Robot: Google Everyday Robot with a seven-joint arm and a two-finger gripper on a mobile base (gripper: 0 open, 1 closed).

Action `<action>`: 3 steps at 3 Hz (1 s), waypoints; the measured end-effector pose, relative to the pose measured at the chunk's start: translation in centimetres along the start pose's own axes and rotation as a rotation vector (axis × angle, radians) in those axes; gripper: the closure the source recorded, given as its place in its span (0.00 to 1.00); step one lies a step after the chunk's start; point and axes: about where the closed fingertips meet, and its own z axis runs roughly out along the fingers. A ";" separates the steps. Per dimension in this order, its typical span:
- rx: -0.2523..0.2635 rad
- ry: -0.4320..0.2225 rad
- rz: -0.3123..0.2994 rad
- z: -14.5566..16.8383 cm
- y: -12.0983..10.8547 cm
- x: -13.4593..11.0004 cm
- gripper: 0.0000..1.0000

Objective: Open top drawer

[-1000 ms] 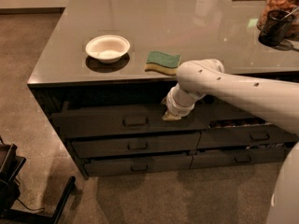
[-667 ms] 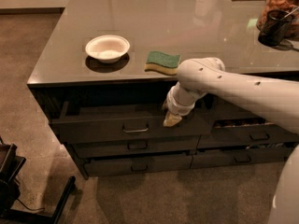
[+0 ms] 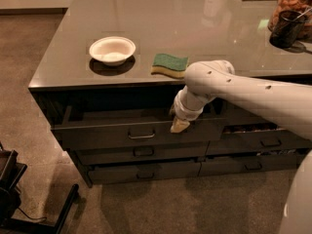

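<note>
Sticking out from under the worktop (image 3: 195,28), the top drawer (image 3: 97,133) looks partly open, with the claw (image 3: 179,126) at its front edge, 3 o'clock of the pull (image 3: 141,133), grip impossible to tell.

The arm (image 3: 243,89) partly hides the gripper (image 3: 179,125) at the top drawer (image 3: 97,131).

Claw (image 3: 179,125) at top drawer (image 3: 97,133) front edge; countertop (image 3: 161,18) overhang close above.

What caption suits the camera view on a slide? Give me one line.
Robot hand at the front edge of the partly open top drawer, below a counter holding a bowl and sponge.
</note>
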 end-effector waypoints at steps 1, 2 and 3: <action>-0.018 0.001 0.001 0.1 0.1 0.0 0.35; -0.096 0.013 0.025 0.2 1.5 0.8 0.11; -0.181 0.036 0.054 -0.7 3.8 1.4 0.00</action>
